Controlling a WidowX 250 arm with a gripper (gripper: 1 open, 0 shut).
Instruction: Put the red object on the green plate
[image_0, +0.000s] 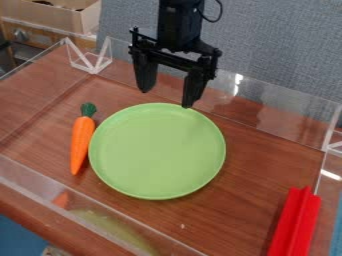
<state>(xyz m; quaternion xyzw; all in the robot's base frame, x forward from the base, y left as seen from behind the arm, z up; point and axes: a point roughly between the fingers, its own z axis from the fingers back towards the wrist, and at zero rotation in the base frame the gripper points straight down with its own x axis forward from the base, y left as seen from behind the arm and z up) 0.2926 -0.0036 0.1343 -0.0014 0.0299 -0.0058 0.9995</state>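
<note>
One red bar (295, 225) lies near the right edge of the wooden tabletop (250, 205), apart from one green plate (156, 151) and one carrot (82, 142); one gripper (171, 88), two fingers spread, hangs above.

Plate (156, 151): smooth, matt-ish, looks like plastic. Red object (295, 224): smooth, prob. plastic, w/ a slight sheen. Carrot (82, 145): smooth, satin-like surf., looks like plastic too. Tabletop (247, 190): brown wood or wood-look, fairly smooth, w/ a soft sheen. Edge strips (274, 120) round it: clear & glossy, plastic or similar, w/ bright reflections. Gripper (175, 62): black, mostly matt; metal vs. plastic unclear at this res. Backdrop (287, 45): grey, matt, w/ a rough, speckled, cloth-like look. Box (51, 15), top L: pale, matt, cardboard or wood, can't tell which.
</note>
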